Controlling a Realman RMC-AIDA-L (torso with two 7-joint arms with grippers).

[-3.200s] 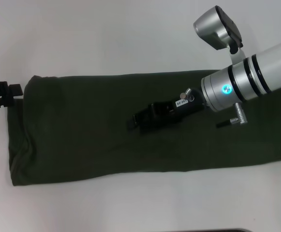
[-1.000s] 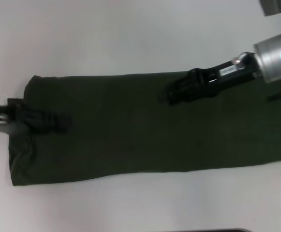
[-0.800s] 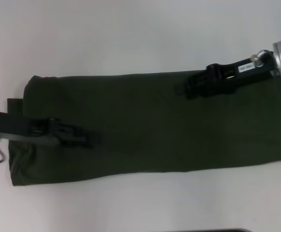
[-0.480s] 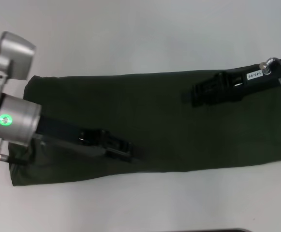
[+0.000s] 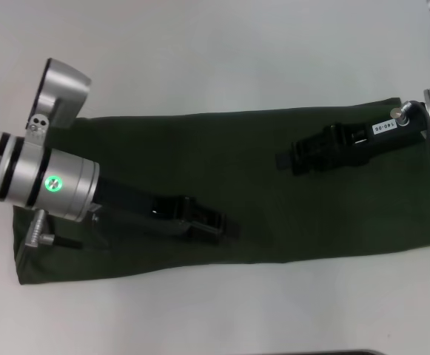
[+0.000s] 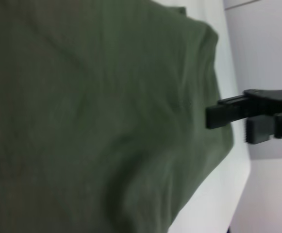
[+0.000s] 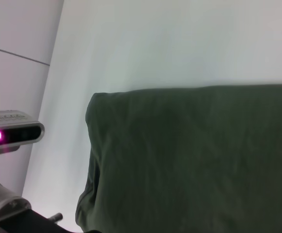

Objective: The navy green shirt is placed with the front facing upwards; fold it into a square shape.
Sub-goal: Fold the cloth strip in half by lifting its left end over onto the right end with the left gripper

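The navy green shirt (image 5: 274, 214) lies flat as a long dark olive band across the table, plain side up, with its left end rounded and creased. My left gripper (image 5: 226, 228) hovers over the shirt's left-centre, close to the near edge, open and holding nothing. My right gripper (image 5: 283, 160) is over the right half near the far edge, pointing left, also open and empty. The left wrist view shows the shirt (image 6: 82, 121) with the right gripper (image 6: 228, 121) beyond its edge. In the right wrist view, the shirt's left end (image 7: 194, 160) fills most of the picture.
The white table (image 5: 200, 59) surrounds the shirt on the far, near and left sides. The shirt's right end runs out of the head view. The left arm's silver wrist (image 7: 5, 136) with a lit indicator shows in the right wrist view.
My left arm has swung in from the table's left edge over the shirt toward its middle. My right gripper has pulled back from the shirt's centre toward the right.
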